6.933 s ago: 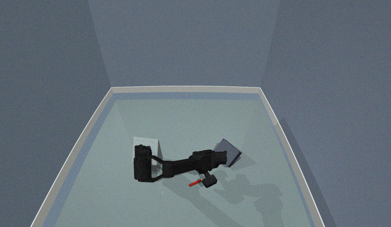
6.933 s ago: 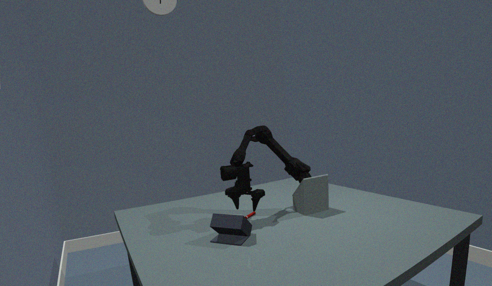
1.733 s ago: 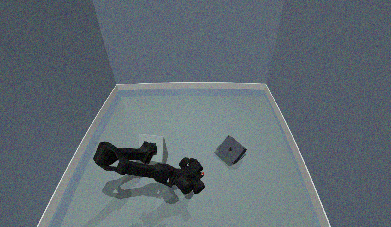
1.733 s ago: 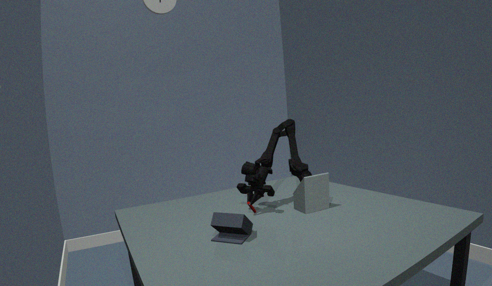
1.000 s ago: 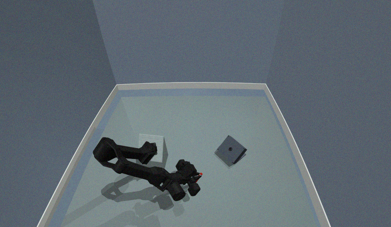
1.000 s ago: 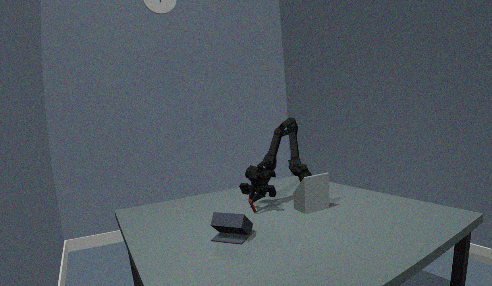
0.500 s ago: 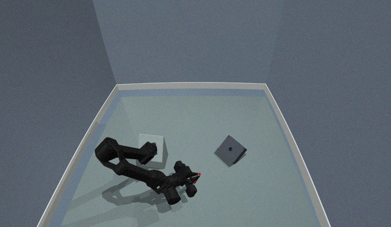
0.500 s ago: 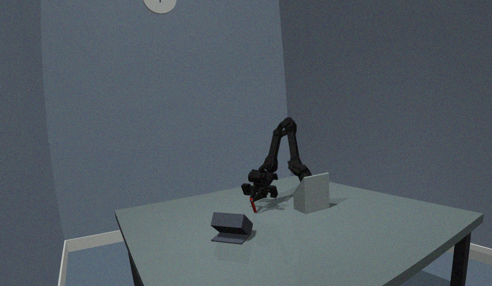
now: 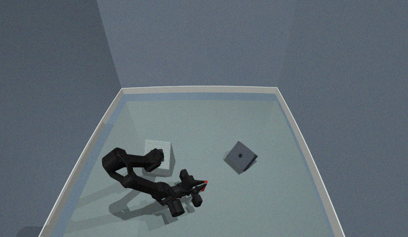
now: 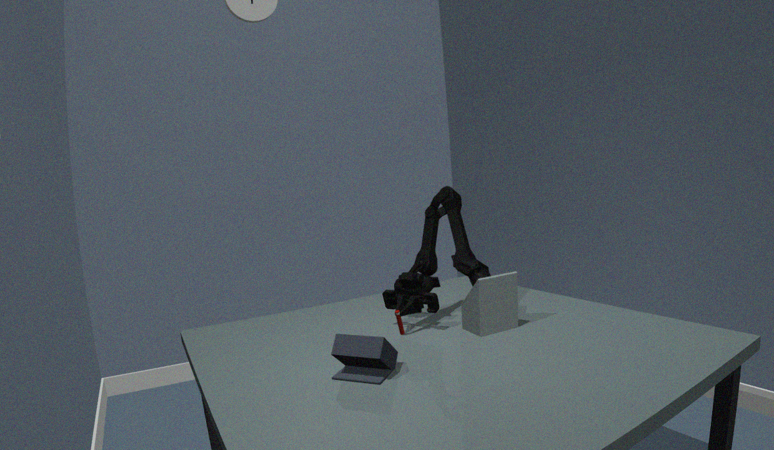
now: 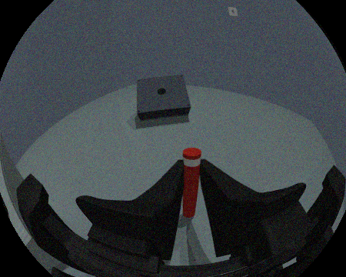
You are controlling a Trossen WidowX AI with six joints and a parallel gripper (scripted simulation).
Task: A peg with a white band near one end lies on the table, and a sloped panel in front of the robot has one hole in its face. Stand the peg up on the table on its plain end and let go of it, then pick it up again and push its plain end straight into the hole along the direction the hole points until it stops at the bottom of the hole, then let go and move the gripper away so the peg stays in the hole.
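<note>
The red peg [image 9: 203, 189] [image 10: 400, 324] [image 11: 191, 188] is nearly upright, leaning slightly in the exterior view, with its white-banded end up and its plain end down at or just above the table. My gripper [image 9: 205, 183] [image 10: 398, 313] [image 11: 191, 164] is shut on it near the white band. The dark sloped panel [image 9: 239, 165] [image 10: 358, 347] [image 11: 163, 103] stands apart from the peg, beyond it in the wrist view. Its hole [image 9: 240, 155] [image 11: 161, 91] shows in the face. Whether the plain end touches the table is too small to tell.
A pale block with a slanted top [image 9: 158, 144] [image 10: 498, 305] stands on the table [image 9: 199, 123] [image 10: 490, 380] [image 11: 238, 131] near the arm's base. The table's edge shows only in part in the exterior view.
</note>
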